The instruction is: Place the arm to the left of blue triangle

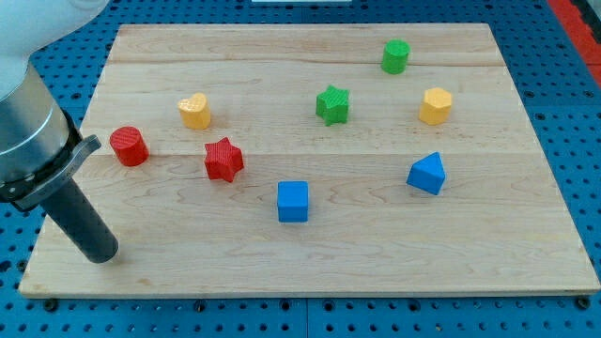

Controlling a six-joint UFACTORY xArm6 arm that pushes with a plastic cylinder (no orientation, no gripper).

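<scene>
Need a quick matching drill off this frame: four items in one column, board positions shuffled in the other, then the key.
Things:
1. blue triangle
2. red cylinder
3. green cylinder
4. my tip

Places:
A. near the view's top, right of centre
B. view's bottom-left corner of the board
C. view's right, lower half
D. view's left, beside the red star

Pairs: 1-C, 2-D, 3-A, 4-B
</scene>
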